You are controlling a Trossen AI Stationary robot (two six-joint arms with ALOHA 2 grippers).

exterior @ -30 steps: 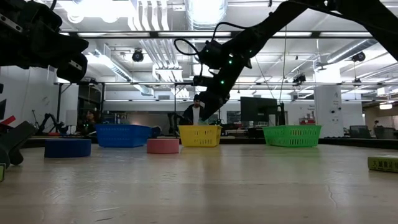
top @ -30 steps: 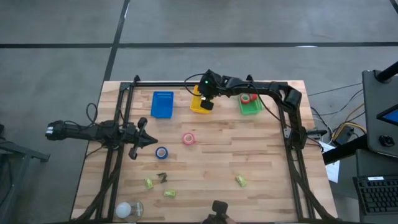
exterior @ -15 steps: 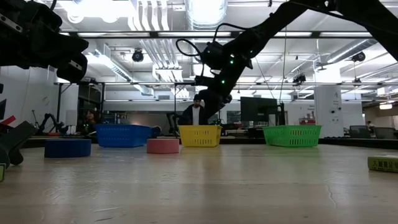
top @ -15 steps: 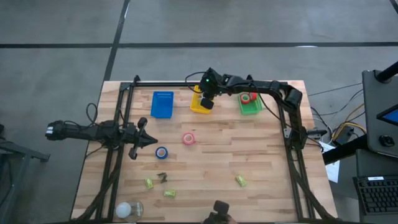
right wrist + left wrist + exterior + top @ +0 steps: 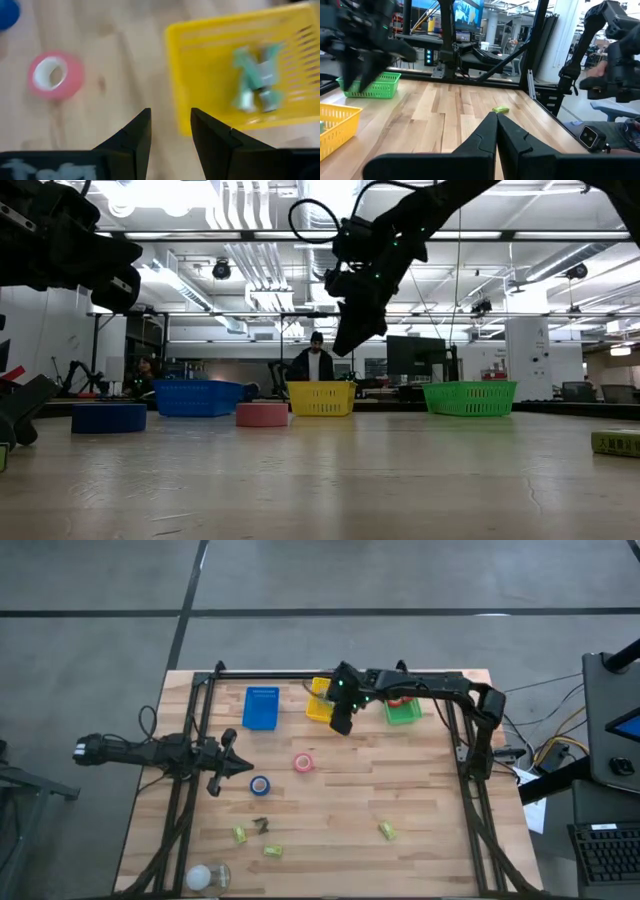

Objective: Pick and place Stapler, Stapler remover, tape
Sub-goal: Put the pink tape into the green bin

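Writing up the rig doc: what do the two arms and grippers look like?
Both arms are dark, slim and jointed. The right gripper has two black wedge-shaped fingers, with a green light glowing near its wrist and a black cable looping above it. The left gripper has matching black tapered fingers, and cables trail along its arm.

Blue basket (image 5: 261,708), yellow basket (image 5: 319,700), green basket (image 5: 402,711) along the table's (image 5: 420,790) far edge

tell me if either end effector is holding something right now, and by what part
Nothing is held. The right end effector hangs open and empty beside the yellow basket. The left end effector is shut on nothing over the table's left side.
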